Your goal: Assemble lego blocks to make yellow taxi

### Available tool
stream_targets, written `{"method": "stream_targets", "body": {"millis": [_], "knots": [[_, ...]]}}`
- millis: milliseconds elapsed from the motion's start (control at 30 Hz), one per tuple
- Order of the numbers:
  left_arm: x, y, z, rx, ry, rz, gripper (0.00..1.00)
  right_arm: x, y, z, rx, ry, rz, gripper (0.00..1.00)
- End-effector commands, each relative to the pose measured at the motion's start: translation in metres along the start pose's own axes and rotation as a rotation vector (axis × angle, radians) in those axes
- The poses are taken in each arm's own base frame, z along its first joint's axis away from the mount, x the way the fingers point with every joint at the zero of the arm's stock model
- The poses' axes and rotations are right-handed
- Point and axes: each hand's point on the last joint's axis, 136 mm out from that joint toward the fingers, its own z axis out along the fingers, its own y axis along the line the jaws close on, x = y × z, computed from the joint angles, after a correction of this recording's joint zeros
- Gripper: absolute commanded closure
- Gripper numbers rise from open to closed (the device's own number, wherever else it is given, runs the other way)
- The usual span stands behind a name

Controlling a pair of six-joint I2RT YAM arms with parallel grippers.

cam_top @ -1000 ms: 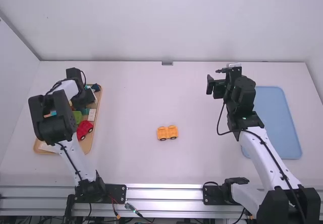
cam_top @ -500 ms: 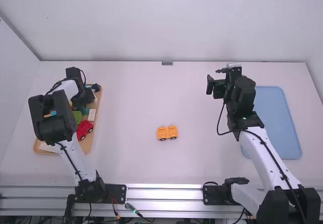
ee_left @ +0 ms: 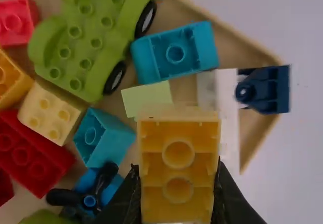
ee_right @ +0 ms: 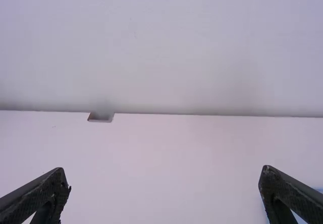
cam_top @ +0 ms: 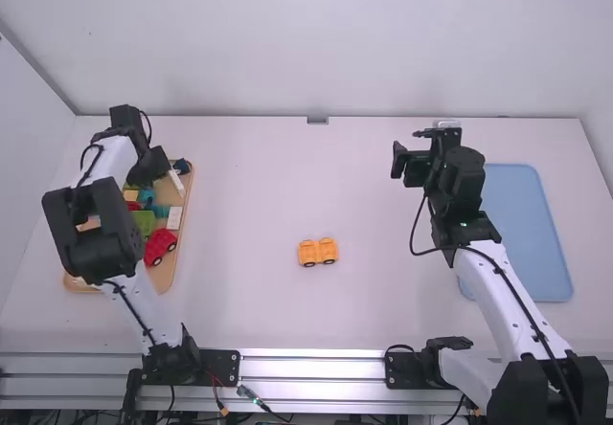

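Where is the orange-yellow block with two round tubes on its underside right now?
In the left wrist view, the orange-yellow block is between the left gripper's fingers, over the wooden tray, by the pale green brick.

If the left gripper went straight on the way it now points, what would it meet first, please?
Held at the front of the left gripper, the yellow block would probably meet the pale green block or white block in the tray; depth is unclear.

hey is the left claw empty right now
No, in the left wrist view the left claw is closed on a yellow-orange lego brick.
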Motion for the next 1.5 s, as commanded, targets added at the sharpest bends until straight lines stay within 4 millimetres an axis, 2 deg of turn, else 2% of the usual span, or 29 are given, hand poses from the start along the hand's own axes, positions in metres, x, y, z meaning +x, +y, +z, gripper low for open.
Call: {"method": "stream_targets", "body": {"millis": [0,167,233,267,300,333,400,433,500,533,633,733,833,867,1000,1167,1300,1467], "knots": [[-0.006,-0.019,-0.035,0.069,-0.073,0.041,0.98,-0.013,0.001,0.0,-0.001,-0.023,0.055,0.01],[0.01,-0.075,-0.076,0.301,-0.178,0.223,0.98,-0.008,0.002,0.005,-0.009,-0.009,0.123,0.01],[0.021,-0.096,-0.092,0.396,-0.218,0.304,0.98,-0.003,0.01,0.011,-0.059,0.006,0.129,0.01],[0.03,-0.109,-0.102,0.455,-0.246,0.354,0.98,0.0,0.02,0.015,-0.12,0.016,0.129,0.01],[0.031,-0.11,-0.103,0.463,-0.25,0.36,0.98,0.001,0.021,0.016,-0.129,0.017,0.129,0.01],[0.038,-0.12,-0.111,0.505,-0.272,0.394,0.98,0.003,0.028,0.019,-0.169,0.021,0.129,0.01],[0.061,-0.149,-0.13,0.636,-0.326,0.5,0.98,0.013,0.049,0.031,-0.303,0.041,0.129,0.01],[0.066,-0.154,-0.134,0.661,-0.335,0.522,0.98,0.015,0.053,0.033,-0.331,0.042,0.128,0.01],[0.089,-0.178,-0.148,0.783,-0.355,0.599,0.98,0.022,0.068,0.041,-0.429,0.045,0.126,0.01],[0.092,-0.182,-0.15,0.804,-0.358,0.613,0.98,0.023,0.072,0.042,-0.458,0.045,0.125,0.01],[0.123,-0.212,-0.169,0.984,-0.34,0.695,0.98,0.026,0.093,0.043,-0.61,0.044,0.171,0.01],[0.157,-0.233,-0.182,1.123,-0.331,0.815,0.98,0.03,0.111,0.042,-0.756,0.044,0.211,0.01],[0.177,-0.244,-0.189,1.196,-0.33,0.882,0.98,0.033,0.125,0.036,-0.876,0.052,0.231,0.01],[0.189,-0.251,-0.193,1.239,-0.335,0.92,0.98,0.036,0.133,0.03,-0.963,0.053,0.228,0.01],[0.205,-0.263,-0.202,1.312,-0.341,0.93,0.98,0.041,0.146,0.017,-1.12,0.05,0.211,0.01],[0.221,-0.272,-0.214,1.404,-0.385,0.973,0.98,0.048,0.15,0.013,-1.193,0.074,0.236,0.01],[0.223,-0.276,-0.219,1.438,-0.4,0.962,0.98,0.051,0.156,0.005,-1.245,0.092,0.229,0.01],[0.224,-0.276,-0.223,1.461,-0.408,0.953,0.98,0.052,0.176,-0.022,-1.398,0.074,0.112,0.01]]}}
